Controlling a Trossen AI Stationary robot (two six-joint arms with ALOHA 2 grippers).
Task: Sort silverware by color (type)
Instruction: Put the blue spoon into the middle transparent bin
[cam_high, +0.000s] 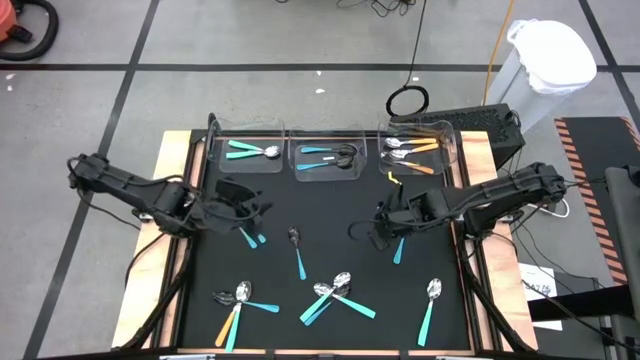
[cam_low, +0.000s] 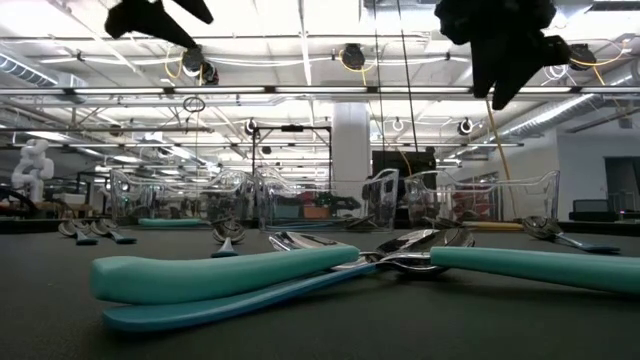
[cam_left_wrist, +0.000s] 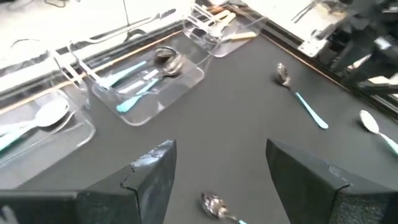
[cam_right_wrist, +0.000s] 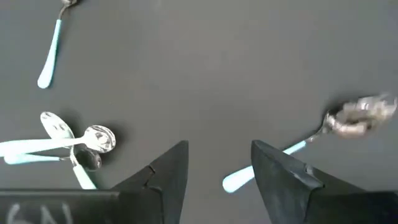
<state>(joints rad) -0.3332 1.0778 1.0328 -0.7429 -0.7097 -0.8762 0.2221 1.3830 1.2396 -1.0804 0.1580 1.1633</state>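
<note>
Spoons with metal heads and teal, light blue or orange handles lie flat on the black mat. A crossed cluster (cam_high: 335, 295) lies near the front edge, with others to either side (cam_high: 238, 303) (cam_high: 430, 303). My left gripper (cam_high: 245, 212) (cam_left_wrist: 217, 180) hangs open above the mat's left half, over two blue spoons (cam_high: 250, 237); one spoon head (cam_left_wrist: 214, 204) shows between its fingers. My right gripper (cam_high: 385, 228) (cam_right_wrist: 217, 168) hangs open above the mat's right half, beside a light blue spoon (cam_high: 398, 248) (cam_right_wrist: 323, 134). In the low view both grippers (cam_low: 150, 15) (cam_low: 500, 45) are well above the mat.
Three clear trays stand along the mat's far edge: the left tray (cam_high: 218, 160) holds teal spoons, the middle tray (cam_high: 296, 165) light blue ones, the right tray (cam_high: 452, 150) orange ones. A lone light blue spoon (cam_high: 298, 255) lies mid-mat. Wooden borders (cam_high: 175, 150) frame the mat.
</note>
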